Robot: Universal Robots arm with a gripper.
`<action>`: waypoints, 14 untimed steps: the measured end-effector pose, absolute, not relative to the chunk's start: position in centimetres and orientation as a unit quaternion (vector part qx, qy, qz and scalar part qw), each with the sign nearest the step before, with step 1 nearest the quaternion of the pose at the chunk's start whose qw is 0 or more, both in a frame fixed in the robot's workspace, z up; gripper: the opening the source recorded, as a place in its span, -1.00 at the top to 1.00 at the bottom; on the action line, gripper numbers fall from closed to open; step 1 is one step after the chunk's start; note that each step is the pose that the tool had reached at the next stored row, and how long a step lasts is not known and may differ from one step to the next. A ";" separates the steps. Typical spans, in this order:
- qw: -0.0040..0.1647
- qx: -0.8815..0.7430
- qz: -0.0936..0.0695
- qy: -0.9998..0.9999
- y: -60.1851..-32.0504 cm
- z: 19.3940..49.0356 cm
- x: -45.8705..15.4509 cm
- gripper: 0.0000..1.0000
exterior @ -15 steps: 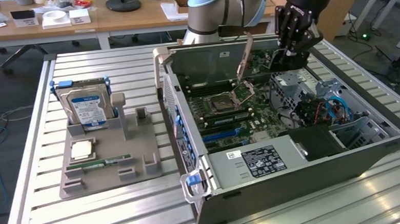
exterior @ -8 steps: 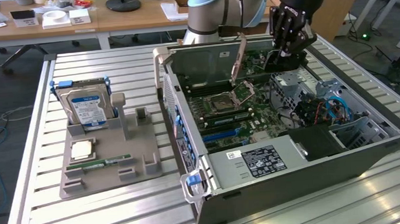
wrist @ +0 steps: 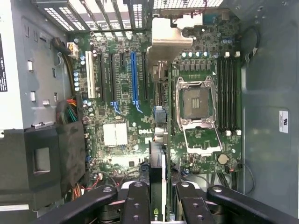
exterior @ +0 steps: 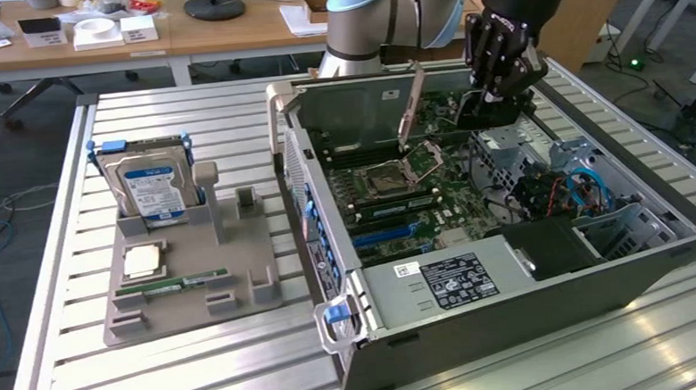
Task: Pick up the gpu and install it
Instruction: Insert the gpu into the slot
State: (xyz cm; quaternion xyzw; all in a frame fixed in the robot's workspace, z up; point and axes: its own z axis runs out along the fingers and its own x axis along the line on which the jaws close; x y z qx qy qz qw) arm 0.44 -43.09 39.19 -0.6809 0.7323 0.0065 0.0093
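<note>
Exterior view: black multi-link end effector (exterior: pixel 487 114) hangs over the open dark-grey computer case (exterior: pixel 509 303) on the slatted aluminium desk (exterior: pixel 155 375). It is clamped partway shut on the gpu (exterior: pixel 413 104), a thin dark circuit card with a silvery bracket end, held on edge above the green motherboard (exterior: pixel 414 196). Pickup looks done.

Wrist view: gpu (wrist: pixel 158 163) edge-on between the end effector (wrist: pixel 160 198) fingers (wrist: pixel 136 200). It is clear of the board, parallel to the long blue slot (wrist: pixel 135 74) but apparently off to one side. Seating remains.
</note>
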 end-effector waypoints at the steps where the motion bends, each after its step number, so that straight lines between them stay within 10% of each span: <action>1: 0.009 -0.681 0.007 0.732 -43.1 39.1 0.4 0.47; 14: 0.009 -0.686 0.007 0.728 -43.4 35.7 -0.2 0.47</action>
